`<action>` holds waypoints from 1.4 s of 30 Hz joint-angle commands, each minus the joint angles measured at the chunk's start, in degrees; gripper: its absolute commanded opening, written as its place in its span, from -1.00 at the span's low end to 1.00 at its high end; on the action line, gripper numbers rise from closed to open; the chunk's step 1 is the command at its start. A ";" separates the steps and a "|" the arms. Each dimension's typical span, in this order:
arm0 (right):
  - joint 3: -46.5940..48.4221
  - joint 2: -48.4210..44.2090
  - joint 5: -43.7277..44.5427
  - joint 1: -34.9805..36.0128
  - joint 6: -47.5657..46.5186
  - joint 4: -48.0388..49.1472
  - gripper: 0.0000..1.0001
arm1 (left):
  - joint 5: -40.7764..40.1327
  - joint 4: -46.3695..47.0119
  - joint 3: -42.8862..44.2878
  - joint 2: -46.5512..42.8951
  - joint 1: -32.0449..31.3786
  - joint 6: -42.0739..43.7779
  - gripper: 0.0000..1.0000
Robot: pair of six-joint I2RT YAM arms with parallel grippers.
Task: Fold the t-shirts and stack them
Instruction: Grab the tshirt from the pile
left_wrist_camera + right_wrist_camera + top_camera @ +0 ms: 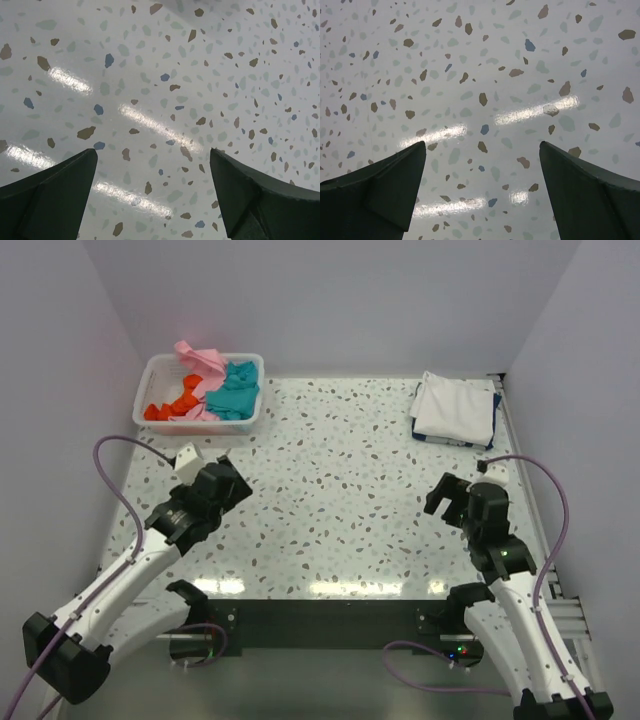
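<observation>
Left gripper (152, 155) & right gripper (482, 147) both spread wide, nothing held, above the table (340, 490). Next pick, I reckon: teal shirt (238, 390), crumpled in the right end of the basket (190, 424), touching the pink shirt (200, 358). I'd pinch teal only w/ left, lift straight up. No clear long axis; collar direction unreadable.

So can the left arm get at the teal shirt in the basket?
Probably yes. The left gripper is open and empty, the teal t-shirt lies uncovered at the white basket's right end, and nothing stands between them.
</observation>
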 commanded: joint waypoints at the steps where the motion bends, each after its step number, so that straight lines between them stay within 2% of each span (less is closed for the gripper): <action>1: 0.22 -1.33 0.31 -0.05 1.42 2.14 0.98 | -3.43 5.16 5.19 2.14 0.66 2.08 1.00; 6: -1.18 -3.70 -0.48 0.04 2.30 3.90 0.98 | -3.18 9.73 10.03 9.25 3.82 4.97 1.00; 13: -2.41 -6.60 0.48 -0.05 2.13 4.60 0.98 | 11.22 19.13 23.98 24.27 18.39 14.82 1.00; 19: -2.15 -5.03 0.13 0.04 1.25 4.43 0.98 | 21.24 21.43 36.11 40.97 25.52 20.17 1.00; 23: -2.41 -3.36 -0.83 -0.05 1.16 5.30 0.97 | 26.17 21.16 43.33 52.29 27.29 23.96 1.00; 29: -1.89 -0.89 -0.66 0.04 1.16 5.57 0.98 | 27.06 17.13 54.49 64.52 27.47 26.86 1.00; 33: -2.06 -0.63 -0.75 0.04 1.16 5.92 0.98 | 27.67 15.36 59.42 69.37 27.64 26.87 1.00; 39: -1.98 -0.45 -0.22 0.04 1.07 5.92 0.98 | 29.34 15.62 62.41 73.24 27.91 26.51 1.00; 42: -1.89 -0.10 -0.31 0.04 0.98 5.83 0.98 | 30.74 15.97 63.12 74.47 28.00 26.16 0.89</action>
